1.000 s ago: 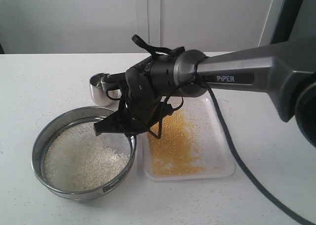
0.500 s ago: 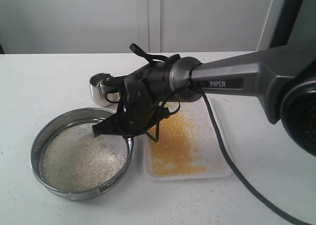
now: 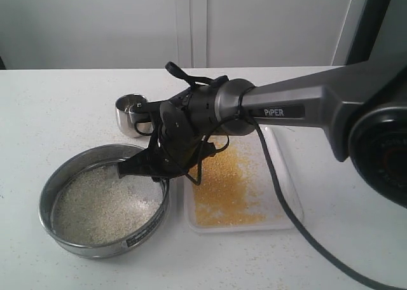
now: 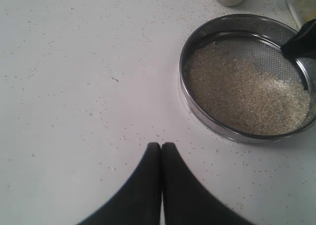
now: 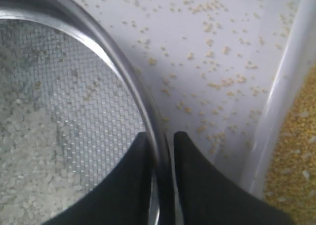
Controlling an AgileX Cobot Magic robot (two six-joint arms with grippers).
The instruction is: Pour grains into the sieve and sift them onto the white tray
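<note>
- The left fingers (image 4: 148,171) are pressed together with nothing between them. They point across bare worktop (image 3: 57,99) toward the sieve and are well apart from it.
- The sieve (image 3: 95,247) is on the left part of the worktop, just beside the white tray but not over it. A strip of worktop shows between its rim and the tray's edge. Whether it rests on the worktop or is raised slightly cannot be told. A small label (image 3: 144,233) shows on the near side of its wall.
- Whitish grains (image 3: 98,208) cover most of the mesh. A patch of mesh near the tray side of the rim is bare.
- A small steel cup (image 3: 129,116) stands upright on the worktop behind the sieve, apart from it.
- The right fingers (image 3: 136,166) are opening around the sieve's rim at the side nearest the tray, one finger (image 5: 129,185) inside the ring and the other outside. The right arm (image 3: 299,105) reaches in from the right, above the tray.
- The white tray (image 3: 287,221) lies flat on the worktop, right of the sieve.
- Fine yellow grains (image 3: 226,191) are spread over the tray's left and middle, thickest toward its near edge.
- Loose grains are scattered on the worktop between the sieve and the tray, and thinly elsewhere.
</note>
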